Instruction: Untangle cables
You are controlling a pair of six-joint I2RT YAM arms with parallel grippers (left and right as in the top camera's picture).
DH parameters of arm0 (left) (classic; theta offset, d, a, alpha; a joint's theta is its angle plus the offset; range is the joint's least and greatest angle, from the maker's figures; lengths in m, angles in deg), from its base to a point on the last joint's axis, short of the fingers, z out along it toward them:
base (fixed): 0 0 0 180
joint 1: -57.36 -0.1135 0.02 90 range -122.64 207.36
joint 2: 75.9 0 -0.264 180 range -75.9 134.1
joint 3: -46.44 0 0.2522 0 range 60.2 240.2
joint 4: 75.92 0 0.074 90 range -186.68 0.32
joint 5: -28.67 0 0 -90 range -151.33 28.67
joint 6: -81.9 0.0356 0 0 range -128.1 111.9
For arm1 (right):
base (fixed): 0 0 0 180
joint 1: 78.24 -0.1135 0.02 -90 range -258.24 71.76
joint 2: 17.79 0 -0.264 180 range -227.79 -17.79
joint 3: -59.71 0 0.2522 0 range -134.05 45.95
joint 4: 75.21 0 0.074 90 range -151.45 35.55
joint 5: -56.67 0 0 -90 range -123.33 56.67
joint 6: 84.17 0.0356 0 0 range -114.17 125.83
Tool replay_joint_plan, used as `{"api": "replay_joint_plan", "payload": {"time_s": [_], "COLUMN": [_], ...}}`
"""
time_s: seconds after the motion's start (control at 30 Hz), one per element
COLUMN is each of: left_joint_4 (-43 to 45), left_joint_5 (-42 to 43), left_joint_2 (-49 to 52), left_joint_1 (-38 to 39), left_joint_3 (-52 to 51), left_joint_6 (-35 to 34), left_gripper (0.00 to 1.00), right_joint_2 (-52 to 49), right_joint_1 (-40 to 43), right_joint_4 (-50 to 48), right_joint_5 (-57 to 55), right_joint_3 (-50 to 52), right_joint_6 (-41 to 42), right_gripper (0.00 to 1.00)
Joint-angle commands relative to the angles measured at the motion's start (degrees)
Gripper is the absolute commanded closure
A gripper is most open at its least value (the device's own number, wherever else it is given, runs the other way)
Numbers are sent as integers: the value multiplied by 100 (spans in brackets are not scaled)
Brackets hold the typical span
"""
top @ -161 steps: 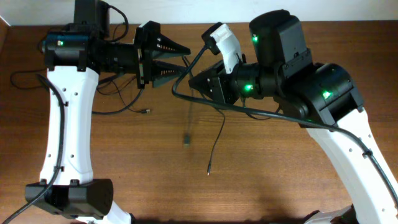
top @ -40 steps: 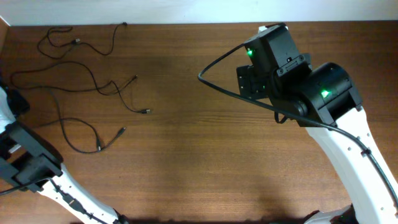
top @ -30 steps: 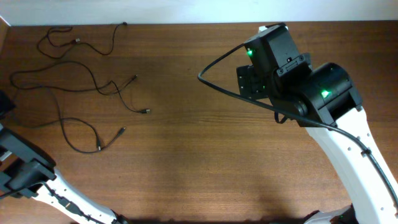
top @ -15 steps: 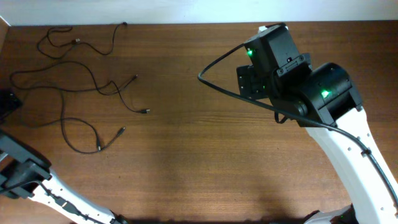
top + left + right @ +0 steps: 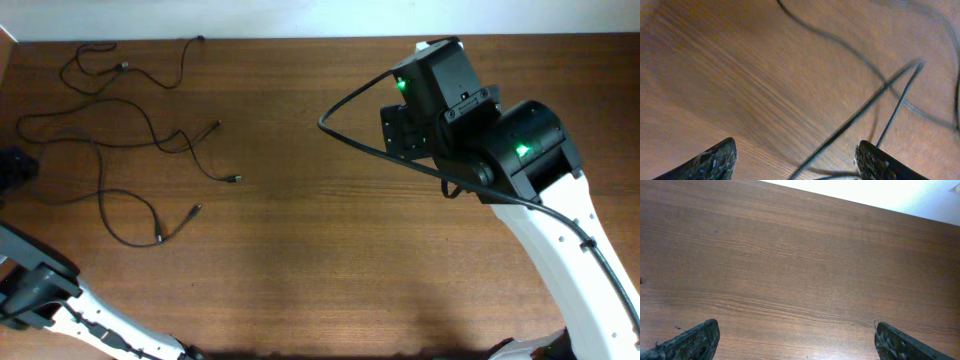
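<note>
- Several thin black cables [image 5: 99,190] lie on the far left part of the table [image 5: 320,260]. They are spread out as loose separate strands rather than one knot.
- Some of those strands cross one another, and I can see small plug ends [image 5: 237,179] pointing toward the middle of the wood.
- One looped strand sits at the back left corner, close to the white wall [image 5: 300,15].
- My left arm [image 5: 35,285] is at the table's left edge, just beside the strands, and only partly inside the overhead view.
- On the left wrist view, my left gripper [image 5: 797,162] has its jaws standing wide apart with nothing clamped.
- It hangs over the wood where the cables [image 5: 860,115] cross. One strand runs on a slant through the gap between the two tips, and I cannot tell whether it touches either of them.
- My right arm [image 5: 520,160] stands over the right half of the table, well apart from the cables. Its own thick black lead [image 5: 360,142] arcs out to the left.
- My right gripper [image 5: 795,345] also has its jaws spread wide and holds nothing. I see plain wood grain below it and a strip of white wall along the top of that view.
</note>
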Motion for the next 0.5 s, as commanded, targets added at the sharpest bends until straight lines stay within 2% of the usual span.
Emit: {"api": "replay_joint_plan", "payload": {"time_s": [0.0, 0.1, 0.2, 0.23, 0.27, 0.3, 0.4, 0.47], "left_joint_4": [358, 741, 949, 953, 951, 946, 896, 780], "left_joint_5": [98, 92, -103, -192, -341, -544, -1200, -1661], "left_joint_2": [-107, -107, -109, -109, -109, -114, -160, -229], "left_joint_1": [109, 140, 133, 133, 129, 118, -9, -136], "left_joint_3": [-614, -922, -953, -927, -883, -835, -667, -651], "left_joint_6": [479, 479, 470, 448, 308, 74, -723, -1049], "left_gripper": [23, 31, 51, 61, 76, 82, 95, 93], "right_joint_2": [-20, -20, -20, -20, -20, -20, -20, -20], "right_joint_1": [-22, -22, -22, -22, -22, -22, -22, -22], "right_joint_4": [-2, -2, -2, -2, -2, -2, 0, -2], "right_joint_5": [-109, -109, -109, -109, -109, -109, -109, -109], "right_joint_3": [-48, -48, -48, -48, -48, -48, -48, -48], "right_joint_6": [35, 35, 35, 35, 35, 35, 35, 35], "right_gripper": [2, 2, 2, 2, 2, 2, 2, 2]}}
